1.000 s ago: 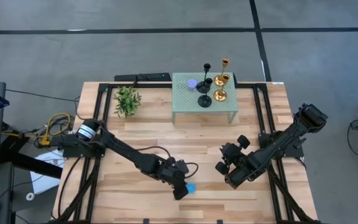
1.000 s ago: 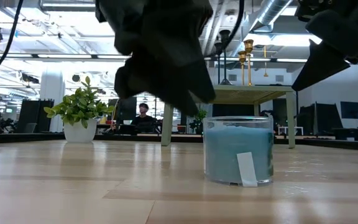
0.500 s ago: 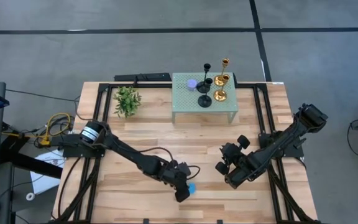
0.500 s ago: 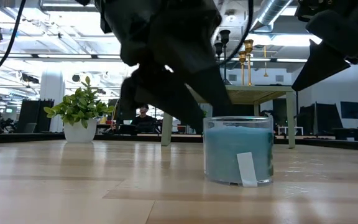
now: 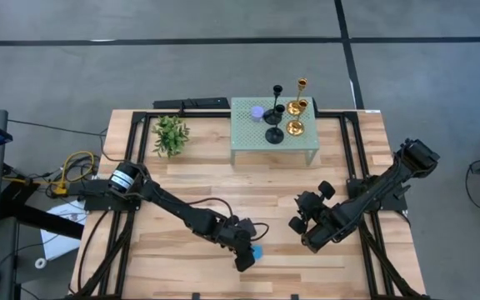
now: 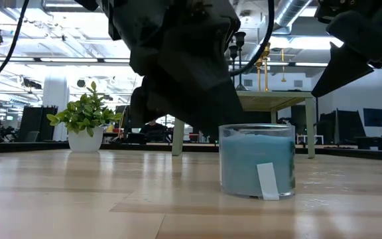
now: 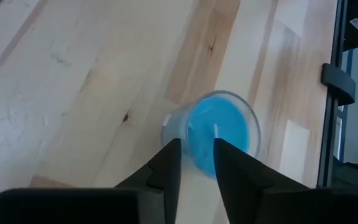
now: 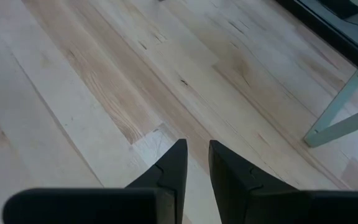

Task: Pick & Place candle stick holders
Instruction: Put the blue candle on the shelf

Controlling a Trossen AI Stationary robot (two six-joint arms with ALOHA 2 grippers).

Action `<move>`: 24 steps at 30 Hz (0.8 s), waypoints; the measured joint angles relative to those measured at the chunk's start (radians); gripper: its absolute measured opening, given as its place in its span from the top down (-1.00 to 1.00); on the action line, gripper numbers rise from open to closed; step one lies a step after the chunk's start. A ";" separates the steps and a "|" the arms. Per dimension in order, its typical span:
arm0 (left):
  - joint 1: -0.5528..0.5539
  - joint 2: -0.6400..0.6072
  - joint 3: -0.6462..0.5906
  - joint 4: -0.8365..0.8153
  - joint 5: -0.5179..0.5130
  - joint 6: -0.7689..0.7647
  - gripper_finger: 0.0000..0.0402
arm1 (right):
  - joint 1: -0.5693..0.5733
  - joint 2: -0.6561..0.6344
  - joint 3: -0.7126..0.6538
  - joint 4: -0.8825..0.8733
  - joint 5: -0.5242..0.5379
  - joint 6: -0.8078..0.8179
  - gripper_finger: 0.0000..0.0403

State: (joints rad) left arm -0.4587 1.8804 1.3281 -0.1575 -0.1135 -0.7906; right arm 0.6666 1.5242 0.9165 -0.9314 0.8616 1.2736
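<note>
Since the earlier frames the left gripper has drawn slightly toward the tabletop's near edge and settled lower over the clear glass jar of blue wax; in the low view its dark body now hides the jar's upper left rim, and the jar stands a little to the right of where it stood.

Left to right: the small green potted plant in a white pot stands at the far left of the wooden tabletop. The left arm reaches across to the near centre, where its jaws straddle the jar's rim, one finger outside the glass and the other over the blue wax; whether they press on the rim cannot be told. A white label shows on the jar's side.

On the pale green raised stand at the far centre are a small purple round piece, two matte black candlestick holders and two shiny gold candlestick holders, all upright and close together.

The right gripper hovers over bare tabletop at the near right, its jaws narrowly parted and holding nothing.
</note>
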 joint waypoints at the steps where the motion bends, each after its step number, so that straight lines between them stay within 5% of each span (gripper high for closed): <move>1: 0.000 0.000 0.000 0.000 0.000 0.000 0.56 | 0.000 0.000 0.000 0.000 0.000 0.000 0.71; 18: 0.000 -0.003 -0.076 0.107 -0.002 -0.027 0.68 | 0.000 0.000 0.000 0.000 0.000 0.000 0.71; 24: 0.001 -0.002 -0.078 0.125 0.018 0.005 0.88 | 0.000 0.000 0.000 0.000 0.000 0.000 0.71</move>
State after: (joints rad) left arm -0.4580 1.8786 1.2497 -0.0330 -0.0959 -0.7852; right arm 0.6666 1.5246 0.9164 -0.9314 0.8616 1.2736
